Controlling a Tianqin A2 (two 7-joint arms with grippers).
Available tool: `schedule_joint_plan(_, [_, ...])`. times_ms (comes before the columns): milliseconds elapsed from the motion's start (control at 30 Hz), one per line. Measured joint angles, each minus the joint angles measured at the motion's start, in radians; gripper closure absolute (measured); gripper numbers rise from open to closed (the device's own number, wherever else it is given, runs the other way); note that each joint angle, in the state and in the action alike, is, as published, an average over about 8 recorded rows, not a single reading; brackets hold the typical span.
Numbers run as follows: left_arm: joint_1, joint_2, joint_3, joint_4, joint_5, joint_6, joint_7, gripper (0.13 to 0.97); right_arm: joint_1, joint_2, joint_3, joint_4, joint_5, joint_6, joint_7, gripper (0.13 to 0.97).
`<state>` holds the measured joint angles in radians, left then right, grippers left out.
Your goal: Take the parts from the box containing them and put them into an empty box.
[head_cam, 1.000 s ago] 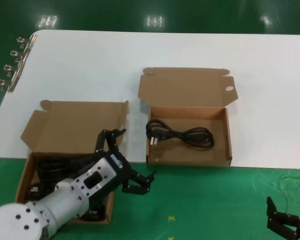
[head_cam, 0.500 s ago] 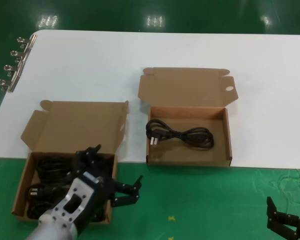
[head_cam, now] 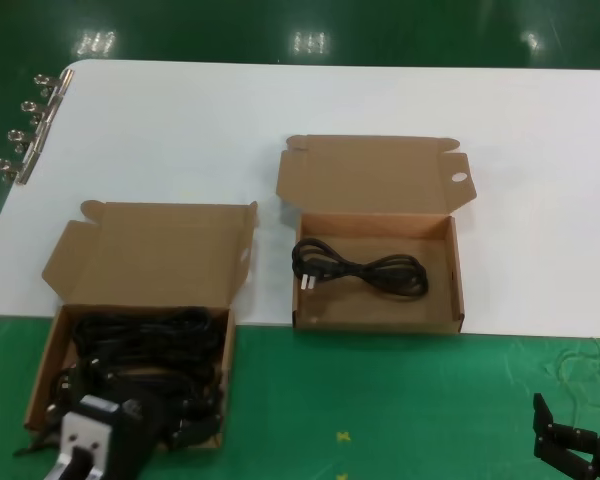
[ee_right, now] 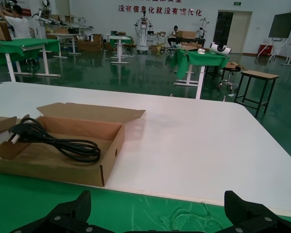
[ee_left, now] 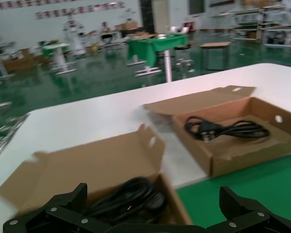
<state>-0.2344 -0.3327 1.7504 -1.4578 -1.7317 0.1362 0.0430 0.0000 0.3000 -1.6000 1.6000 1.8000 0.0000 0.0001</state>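
On the left of the table (head_cam: 160, 110), the left claw (head_cam: 130, 425) hangs spread wide over the near edge of the full box (head_cam: 150, 250). The heaped cords (head_cam: 145, 345) lie just beyond it, their loops running mostly across the box. The pierced-tab box (head_cam: 375, 175), one cord (head_cam: 360, 268) inside, sits to the right. The right claw (head_cam: 575, 445), also spread, is parked far off.
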Motion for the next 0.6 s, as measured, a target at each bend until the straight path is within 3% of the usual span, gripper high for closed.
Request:
schedule_joint_plan(333, [0.153, 0.021, -0.098, -0.093, -0.045, -0.089, -0.028, 0.132, 0.0, 0.0, 0.0, 0.0, 0.0, 0.0, 0.0, 0.129])
schedule_joint_plan(600, [0.171, 0.024, -0.11, -0.104, -0.05, -0.1, -0.031, 0.132, 0.0, 0.0, 0.0, 0.0, 0.0, 0.0, 0.0, 0.129])
